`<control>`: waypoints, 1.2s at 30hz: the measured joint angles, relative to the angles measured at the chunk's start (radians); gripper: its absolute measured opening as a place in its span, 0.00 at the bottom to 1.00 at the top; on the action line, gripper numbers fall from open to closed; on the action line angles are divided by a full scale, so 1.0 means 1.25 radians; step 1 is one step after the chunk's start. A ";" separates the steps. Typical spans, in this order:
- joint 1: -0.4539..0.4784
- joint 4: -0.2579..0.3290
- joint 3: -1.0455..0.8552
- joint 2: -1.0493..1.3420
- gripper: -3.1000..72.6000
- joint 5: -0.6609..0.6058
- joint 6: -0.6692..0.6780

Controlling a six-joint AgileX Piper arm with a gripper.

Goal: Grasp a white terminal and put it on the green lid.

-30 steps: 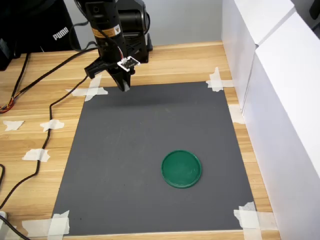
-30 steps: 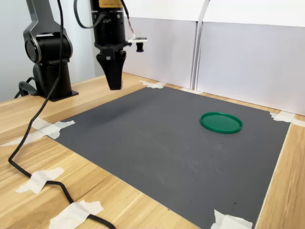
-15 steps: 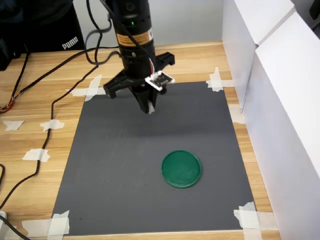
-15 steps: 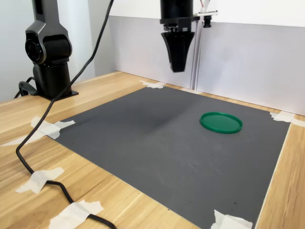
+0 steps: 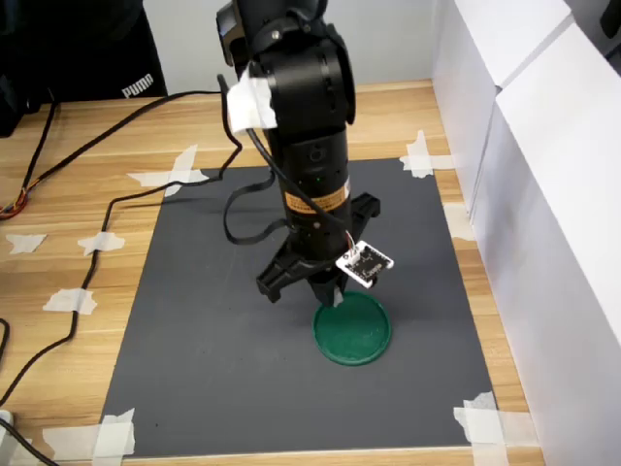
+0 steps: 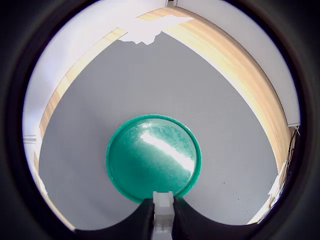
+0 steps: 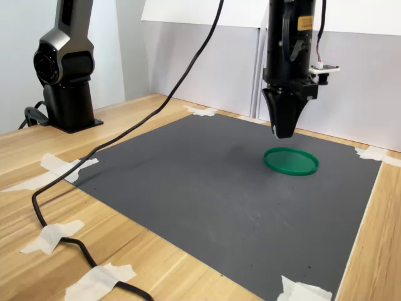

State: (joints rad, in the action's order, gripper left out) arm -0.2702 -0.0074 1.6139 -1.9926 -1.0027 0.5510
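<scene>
Dark green plastic marks the goal: the green lid (image 6: 153,157), a flat round disc with a raised rim, lies on the grey mat (image 5: 223,320), and every place here is best given from it. The gripper (image 7: 282,132) hangs above the lid's edge, not touching it; in the second exterior view its tip sits just over the disc's left rim. Its jaws are closed on the white terminal (image 6: 163,210), a small blocky white piece pinched between the two dark fingers (image 6: 141,220), as the wrist view shows. In that view the piece sits over the lid's rim rather than its middle.

The step in hand looks like the carry, nearly over: the piece is gripped and has reached the lid. The next move probably calls for a small shift toward the lid's centre, a descent until the piece is close above the green surface, then a release. Let go from this height or this far off-centre, so light a piece might bounce over the rim onto the mat.
</scene>
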 joint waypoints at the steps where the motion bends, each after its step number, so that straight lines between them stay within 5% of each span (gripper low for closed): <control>1: 0.000 0.000 0.002 -0.007 0.16 0.000 0.008; 16: 0.000 0.027 0.013 -0.051 0.20 0.014 0.089; 28: 0.000 0.045 0.015 -0.047 0.76 0.008 0.095; 36: 0.000 0.045 0.015 0.073 0.76 0.005 0.041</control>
State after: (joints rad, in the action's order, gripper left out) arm -0.2702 0.0490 1.6328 -1.9015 -0.9967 0.6016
